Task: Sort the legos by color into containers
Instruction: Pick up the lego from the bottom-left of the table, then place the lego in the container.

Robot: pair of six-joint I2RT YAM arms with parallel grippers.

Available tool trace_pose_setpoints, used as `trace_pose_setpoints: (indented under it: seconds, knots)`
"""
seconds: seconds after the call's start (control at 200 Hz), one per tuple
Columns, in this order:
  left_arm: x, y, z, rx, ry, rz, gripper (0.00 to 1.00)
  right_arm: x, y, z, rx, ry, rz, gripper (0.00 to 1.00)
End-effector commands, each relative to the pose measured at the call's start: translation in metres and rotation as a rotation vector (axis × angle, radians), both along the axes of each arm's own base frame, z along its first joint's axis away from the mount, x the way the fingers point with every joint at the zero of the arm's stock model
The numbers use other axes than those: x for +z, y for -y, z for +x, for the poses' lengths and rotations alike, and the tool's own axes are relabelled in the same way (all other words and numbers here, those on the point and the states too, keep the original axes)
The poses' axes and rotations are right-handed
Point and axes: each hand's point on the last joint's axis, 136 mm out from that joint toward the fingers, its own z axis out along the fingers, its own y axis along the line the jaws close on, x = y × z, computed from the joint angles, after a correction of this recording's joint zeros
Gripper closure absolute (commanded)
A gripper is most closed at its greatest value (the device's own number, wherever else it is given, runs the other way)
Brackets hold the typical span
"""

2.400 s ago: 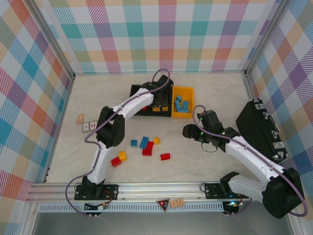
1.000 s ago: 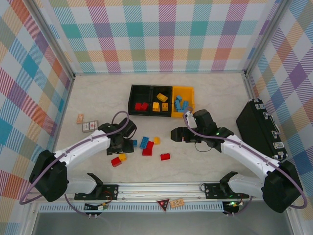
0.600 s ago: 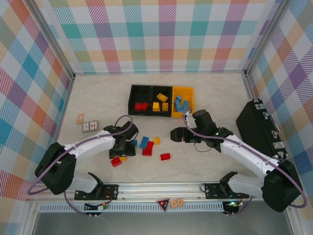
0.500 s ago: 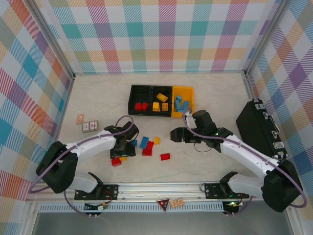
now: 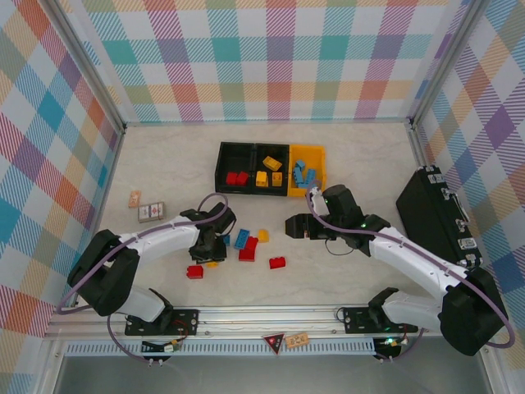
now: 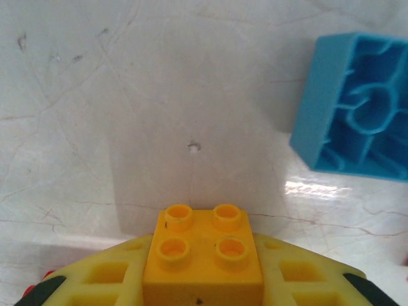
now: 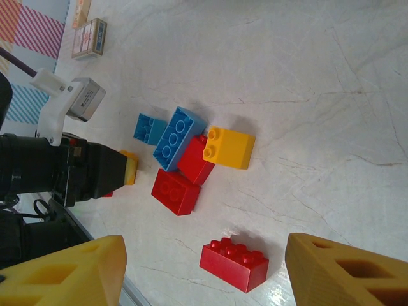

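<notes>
Marble-patterned table (image 5: 164, 156) seen from above. A large black case (image 5: 435, 217) lies at the right edge, its long axis running from upper left to lower right.

At upper centre, a row of three joined containers (image 5: 254, 164) runs left to right. The left black bin (image 5: 234, 156) holds red bricks, the middle black bin (image 5: 271, 146) yellow ones, and the yellow-orange bin (image 5: 316, 156) blue ones.

The left gripper (image 5: 210, 256) sits low at centre left. Its wrist view shows yellow fingers (image 6: 108, 277) pressed against both sides of a square yellow brick (image 6: 207, 261), studs up. At the upper right of that view a small blue brick (image 6: 357, 121) lies upside down, hollow side showing.

The right gripper (image 5: 294, 226) hangs at centre, pointing left. Its fingers (image 7: 64, 274) are spread wide with nothing between them.

Loose legos lie between the two grippers. In the right wrist view:
- A long blue brick (image 7: 178, 137), hollow side up, runs from lower left to upper right.
- A tipped yellow brick (image 7: 229, 148) has its studs facing left.
- A red brick (image 7: 194, 164) touches both of these.
- A second red brick (image 7: 173, 191) lies just below the first.
- A long red brick (image 7: 234, 264) lies apart at lower centre, its long axis roughly left to right.

Two cards (image 5: 150, 212) rest at the overhead view's left.
</notes>
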Motion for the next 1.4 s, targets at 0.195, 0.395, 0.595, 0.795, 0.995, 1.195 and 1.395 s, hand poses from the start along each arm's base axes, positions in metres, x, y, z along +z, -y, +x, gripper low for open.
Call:
trace_pose_setpoints:
  seconds: [0.195, 0.395, 0.595, 0.795, 0.995, 1.195, 1.395]
  knots:
    - [0.05, 0.015, 0.042, -0.036, 0.123, -0.011, 0.7, -0.004, -0.005, -0.005, 0.037, -0.011, 0.012, 0.33]
    - [0.082, 0.037, 0.078, -0.06, 0.208, -0.063, 0.7, 0.0, 0.001, -0.002, 0.0, 0.0, -0.005, 0.33]
    - [0.107, 0.077, 0.12, -0.101, 0.274, -0.15, 0.7, 0.004, 0.012, 0.007, -0.063, -0.002, -0.061, 0.33]
    - [0.124, 0.112, 0.16, -0.144, 0.318, -0.203, 0.7, 0.003, 0.033, 0.018, -0.16, -0.023, -0.099, 0.33]
    - [0.126, 0.148, 0.199, -0.172, 0.336, -0.25, 0.7, -0.002, 0.062, 0.031, -0.292, -0.034, -0.185, 0.32]
    - [0.119, 0.172, 0.233, -0.188, 0.345, -0.253, 0.7, 0.007, 0.07, 0.044, -0.329, 0.0, -0.203, 0.32]
    - [0.109, 0.18, 0.266, -0.192, 0.356, -0.2, 0.7, 0.009, 0.064, 0.052, -0.32, -0.001, -0.191, 0.32]
